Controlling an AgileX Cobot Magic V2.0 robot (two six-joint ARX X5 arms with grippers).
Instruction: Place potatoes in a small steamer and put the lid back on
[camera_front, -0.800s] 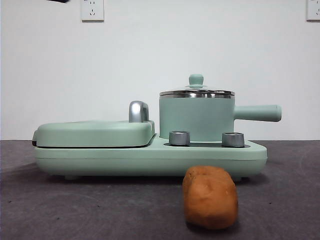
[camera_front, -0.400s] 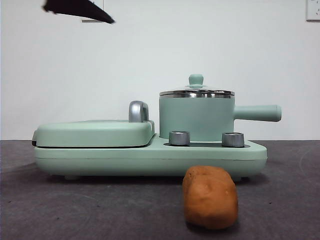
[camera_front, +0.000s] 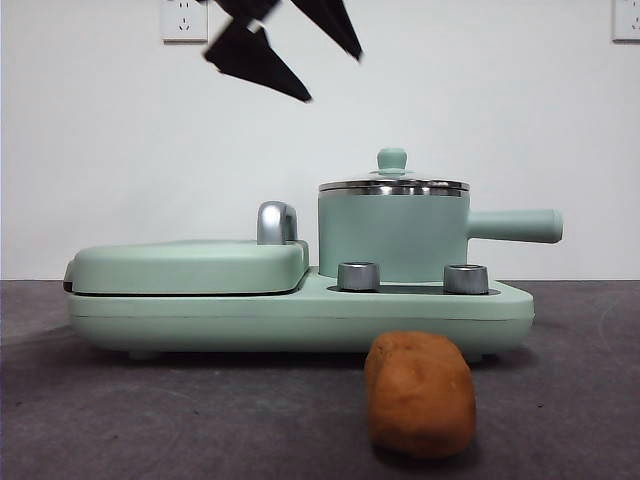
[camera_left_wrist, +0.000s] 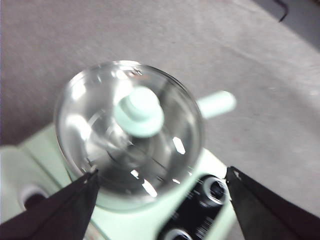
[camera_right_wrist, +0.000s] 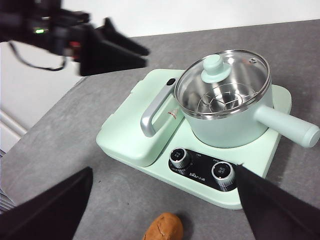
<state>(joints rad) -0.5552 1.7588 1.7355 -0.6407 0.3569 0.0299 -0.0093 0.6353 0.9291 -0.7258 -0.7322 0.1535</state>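
On the left of the dark grey counter (camera_front: 150, 420) the flat mint-green griddle cover with its chrome handle (camera_front: 277, 222) lies shut, and I leave it alone. Above it my left pincer (camera_front: 300, 55) hangs in the air with its black jaws spread apart and empty, aimed down over the round glass lid with the steel rim and mint-green knob (camera_left_wrist: 139, 111), because that lid must come off first, I judge. The lid sits flat on the mint-green cylindrical steamer pot (camera_front: 393, 238), closing it. Nearer the front, the oblong orange-brown potato (camera_front: 420, 393) rests on the counter, apart from the cooker. My right pincer (camera_right_wrist: 162, 210) waits high, jaws wide apart, holding nothing.
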